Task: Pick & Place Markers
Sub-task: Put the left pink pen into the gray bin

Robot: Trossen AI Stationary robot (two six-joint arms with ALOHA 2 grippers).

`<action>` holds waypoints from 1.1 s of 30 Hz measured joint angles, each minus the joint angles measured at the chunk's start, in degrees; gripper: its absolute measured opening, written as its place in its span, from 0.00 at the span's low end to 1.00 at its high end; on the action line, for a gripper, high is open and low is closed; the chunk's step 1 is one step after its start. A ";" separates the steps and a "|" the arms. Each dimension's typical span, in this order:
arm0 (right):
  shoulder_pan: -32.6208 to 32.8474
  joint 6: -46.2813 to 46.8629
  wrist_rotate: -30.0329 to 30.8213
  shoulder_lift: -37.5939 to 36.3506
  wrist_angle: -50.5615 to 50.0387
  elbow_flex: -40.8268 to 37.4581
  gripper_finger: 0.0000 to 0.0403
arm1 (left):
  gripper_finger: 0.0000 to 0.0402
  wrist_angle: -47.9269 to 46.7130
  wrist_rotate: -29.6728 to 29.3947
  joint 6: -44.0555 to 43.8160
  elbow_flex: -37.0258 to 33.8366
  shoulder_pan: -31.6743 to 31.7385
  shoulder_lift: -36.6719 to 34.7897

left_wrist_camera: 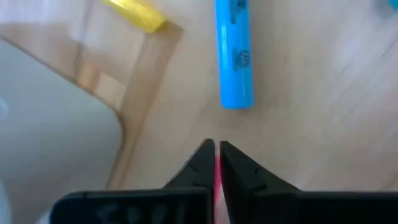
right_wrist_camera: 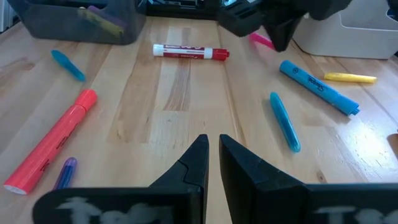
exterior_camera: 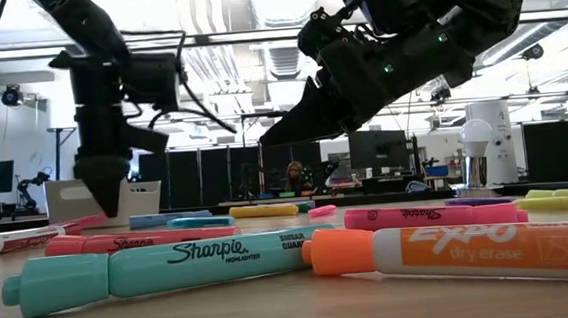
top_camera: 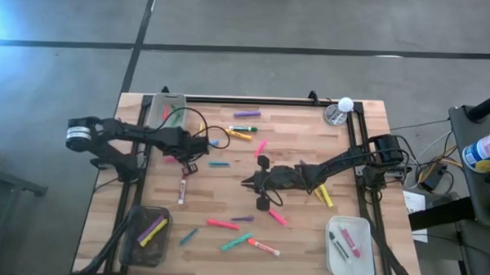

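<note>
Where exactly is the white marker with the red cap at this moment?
In the high view the white marker with the red cap lies on the wooden table's left half, just below the left pincer and above the dark plastic bin.

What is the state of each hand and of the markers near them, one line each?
Left hand, shut on a pink marker.
Right hand, shut, empty.
Blue marker, lying flat, not held.
White marker, capped, lying flat, not held.
</note>
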 joint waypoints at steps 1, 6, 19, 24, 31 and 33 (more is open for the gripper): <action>0.01 0.00 0.00 0.00 -0.01 0.00 0.08 | 0.03 -0.83 -0.22 0.00 0.69 0.04 0.00; 0.01 0.00 -0.02 0.00 -0.11 0.00 0.08 | 0.00 -2.76 -0.04 -0.11 4.27 0.02 -0.02; -0.01 0.00 -0.12 0.00 -0.48 0.00 0.08 | 0.11 -9.87 0.64 -1.37 1.95 0.26 -0.02; 0.01 0.00 -0.28 0.00 -0.47 0.00 0.08 | 0.19 -8.50 1.62 2.43 0.23 0.26 0.00; 0.01 0.00 -0.26 0.00 -0.46 0.00 0.08 | 0.23 -7.45 6.00 7.55 0.00 0.24 0.38; 0.00 0.00 -0.26 0.00 -0.46 0.00 0.08 | 0.23 -7.27 6.03 8.94 -0.05 0.24 0.85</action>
